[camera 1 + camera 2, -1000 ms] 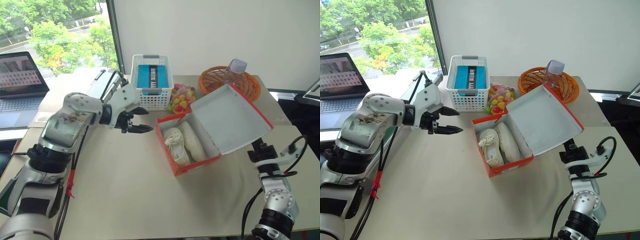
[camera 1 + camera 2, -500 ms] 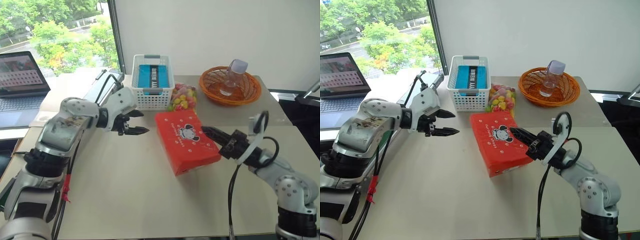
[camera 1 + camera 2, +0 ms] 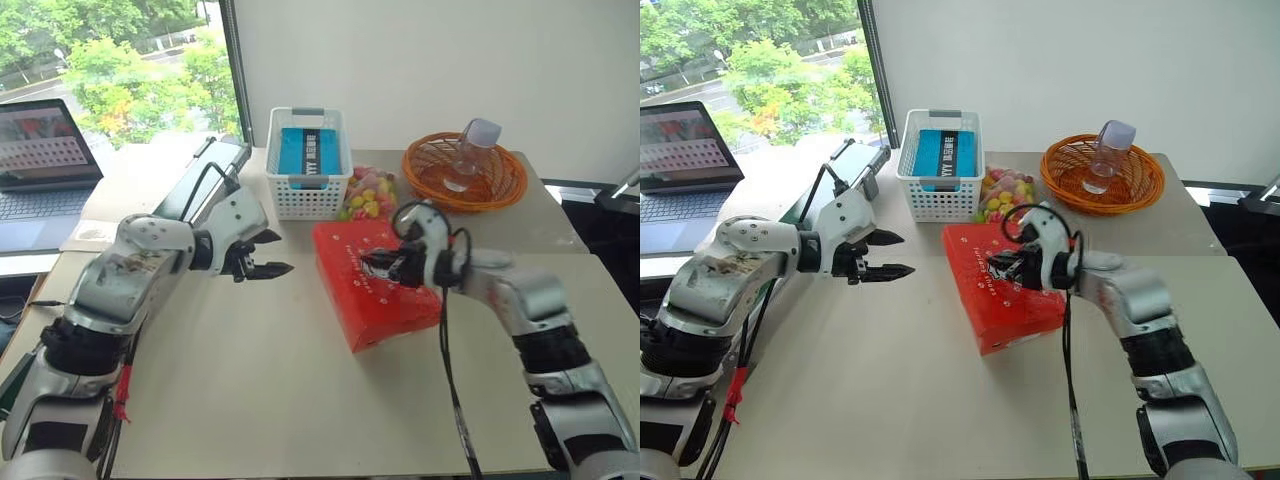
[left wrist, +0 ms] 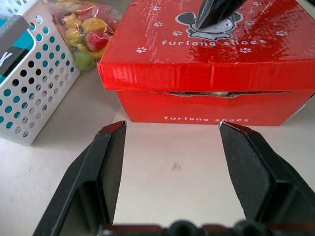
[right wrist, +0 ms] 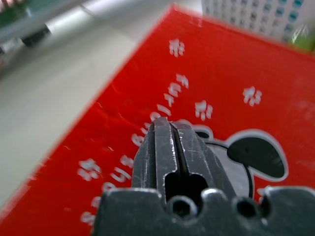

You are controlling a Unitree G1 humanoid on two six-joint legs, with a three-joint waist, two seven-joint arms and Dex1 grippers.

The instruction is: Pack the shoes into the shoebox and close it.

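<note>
- Right gripper (image 3: 372,262) is sweeping its closed fingertips just over the lid of the shoebox (image 3: 385,300), gripping nothing; in the right wrist view the two black fingers (image 5: 165,147) are lying tight together over the cartoon mouse picture (image 5: 246,157) printed on the lid.
- Left gripper (image 3: 268,255) is hovering above the counter (image 3: 250,400) at about nine o'clock from the shoebox, well apart from it, with its fingers part open and nothing between them; the left wrist view is showing the box's long side straight ahead of the two fingers (image 4: 110,162).
- Counter, pale beige, is carrying everything, with the shoebox sitting near its middle.
- Shoebox, red-orange, is lying flat with its lid down; a thin dark gap is showing under the lid's front edge in the left wrist view, so I cannot tell whether it is fully seated. The shoes are hidden inside.
- White plastic lattice basket (image 3: 306,190) is standing at about eleven o'clock from the shoebox, holding a blue packet (image 3: 304,152).
- Round orange wicker basket (image 3: 490,185) is sitting at about one o'clock, with a clear bottle (image 3: 468,150) in it.
- Bag of coloured sweets (image 3: 366,195) is lying between the white basket and the shoebox, just beside the box's far corner.
</note>
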